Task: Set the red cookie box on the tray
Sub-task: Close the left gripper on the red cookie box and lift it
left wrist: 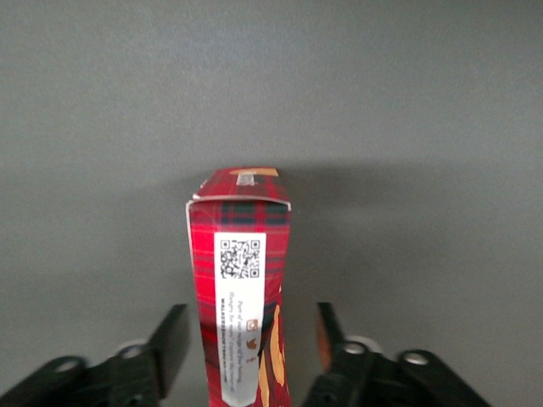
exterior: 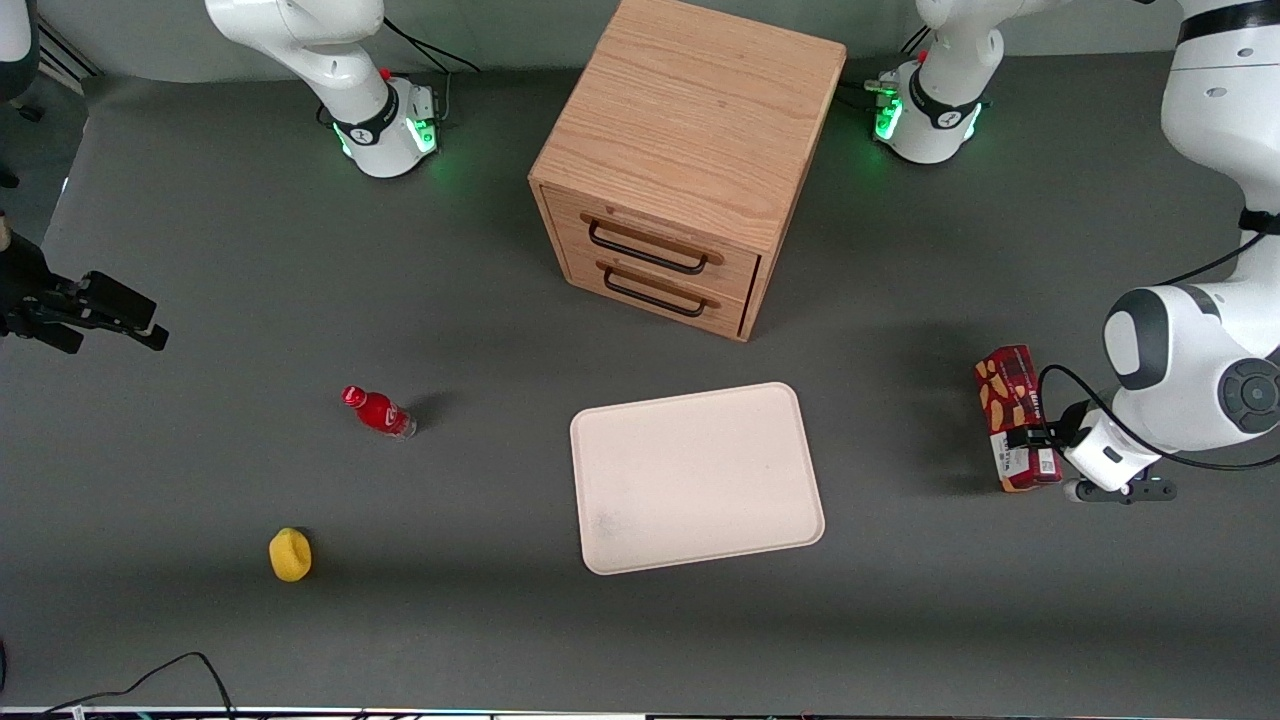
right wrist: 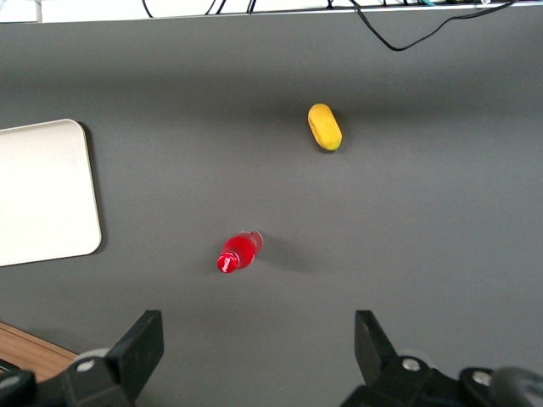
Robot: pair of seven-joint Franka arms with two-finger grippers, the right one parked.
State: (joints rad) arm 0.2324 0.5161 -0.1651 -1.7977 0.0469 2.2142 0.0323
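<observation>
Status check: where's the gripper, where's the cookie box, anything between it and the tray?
Gripper open, fingers straddling the red cookie box, not clamped. Box on the table, off the tray. Path to tray unobstructed.

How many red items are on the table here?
2. The red cookie box lies toward the working arm's end, between the open gripper's fingers. The small red bottle lies toward the parked arm's end.
</observation>
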